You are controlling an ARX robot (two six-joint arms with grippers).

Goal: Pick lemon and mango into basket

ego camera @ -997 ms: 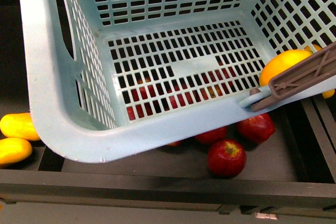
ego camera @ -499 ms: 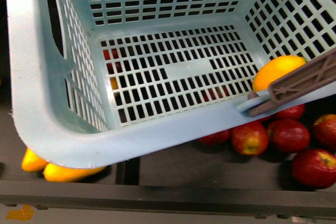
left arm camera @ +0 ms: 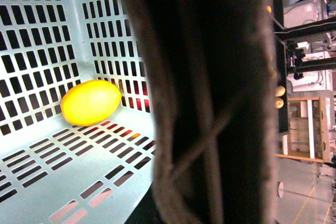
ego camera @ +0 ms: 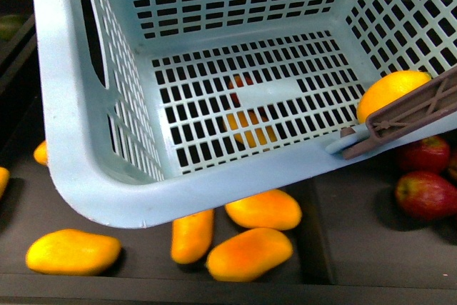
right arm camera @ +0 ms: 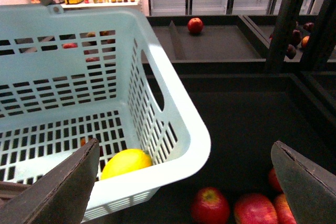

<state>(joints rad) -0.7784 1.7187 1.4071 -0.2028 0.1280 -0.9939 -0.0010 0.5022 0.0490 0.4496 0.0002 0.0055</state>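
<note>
Left gripper: fingers out of sight, state unreadable; only handle (left arm camera: 210,98) blurred across left wrist view. Mangoes (ego camera: 250,251) loose on dark tray (ego camera: 146,248) along its front edge, below basket (ego camera: 71,141), none inside. Lemon (ego camera: 391,89) already in, at basket floor's right edge near front corner. Apples (ego camera: 427,194) past tray's right edge. Right gripper (right arm camera: 185,145) empty, fingers (right arm camera: 58,187) wide apart above apples. Roughly half done: mango grab and drop left.

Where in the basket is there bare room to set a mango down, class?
The basket floor is bare from the left wall across to the lemon, tucked in the right near corner by the handle. Below the near rim, the shelf is crowded with mangoes.
</note>
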